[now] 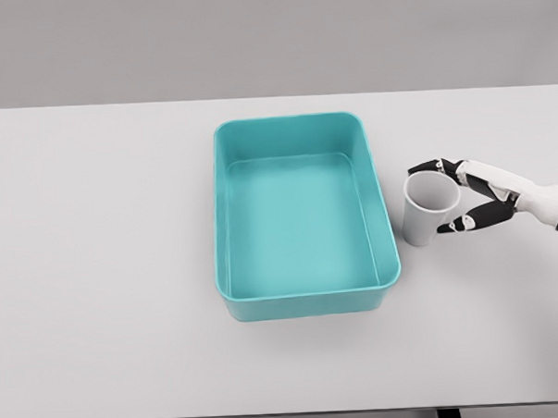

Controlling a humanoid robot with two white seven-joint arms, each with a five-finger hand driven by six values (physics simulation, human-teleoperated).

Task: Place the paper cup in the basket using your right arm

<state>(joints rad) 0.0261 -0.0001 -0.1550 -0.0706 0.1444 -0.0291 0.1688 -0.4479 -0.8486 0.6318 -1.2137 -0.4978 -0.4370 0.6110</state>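
I see my right hand (466,197) with fingers (478,217) curled around the paper cup (430,208), grasping it. The cup stands upright on the table (97,272), just beside the teal basket (226,221).

White paper cup (431,208) stands upright just right of the empty teal basket (306,305).

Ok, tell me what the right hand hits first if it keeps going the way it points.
The right hand points toward picture left with its fingers around the paper cup. Pushed straight on, cup and hand would most likely meet the right wall of the teal basket first, though height above the table is hard to judge.
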